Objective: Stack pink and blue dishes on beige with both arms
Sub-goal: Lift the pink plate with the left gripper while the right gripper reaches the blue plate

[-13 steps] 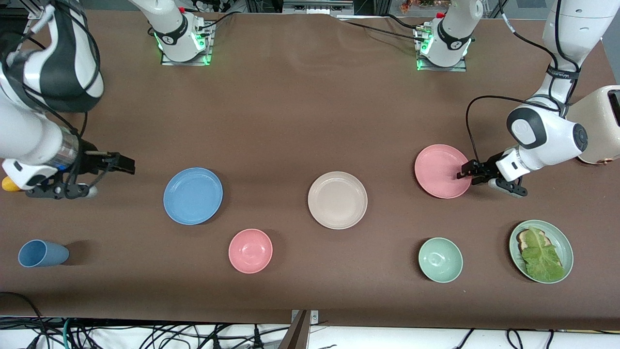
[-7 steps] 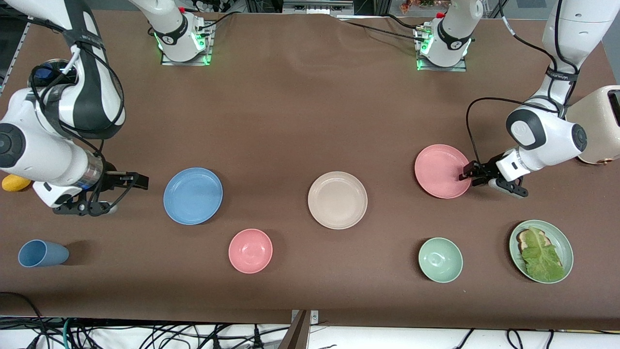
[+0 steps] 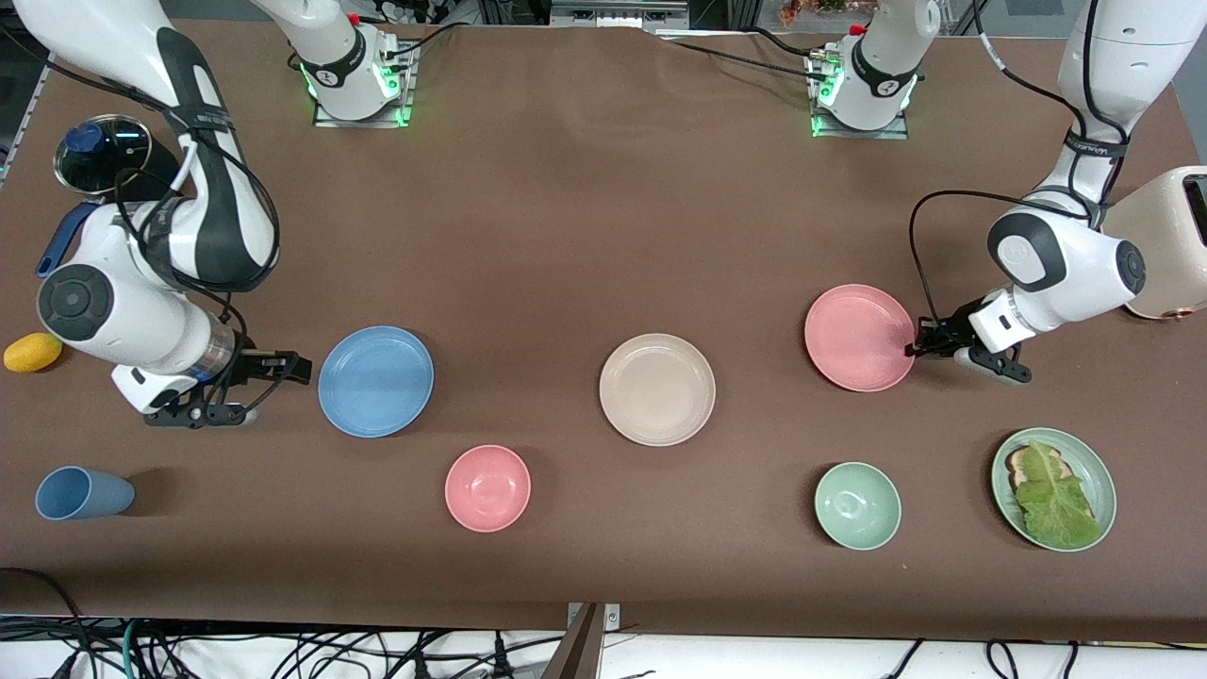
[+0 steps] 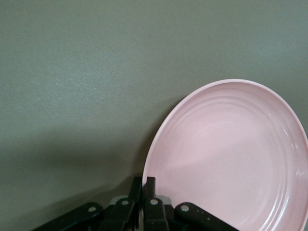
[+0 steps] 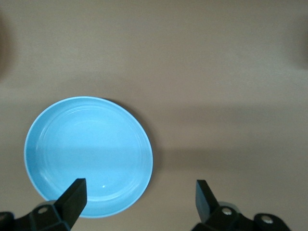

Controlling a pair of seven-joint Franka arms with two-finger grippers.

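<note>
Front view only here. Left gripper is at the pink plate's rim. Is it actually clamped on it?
Observer: Yes. The left wrist view shows the left gripper shut on the pink plate, with the rim pinched between its fingers.
Operator: And the right gripper, open or shut?
Observer: Open wide. In the right wrist view the right gripper has its fingers far apart, and the blue plate lies just ahead of them, not gripped.

Left gripper (image 3: 917,346) low, jaws pinched together; right gripper (image 3: 300,368) fairly high, jaws spread
</note>
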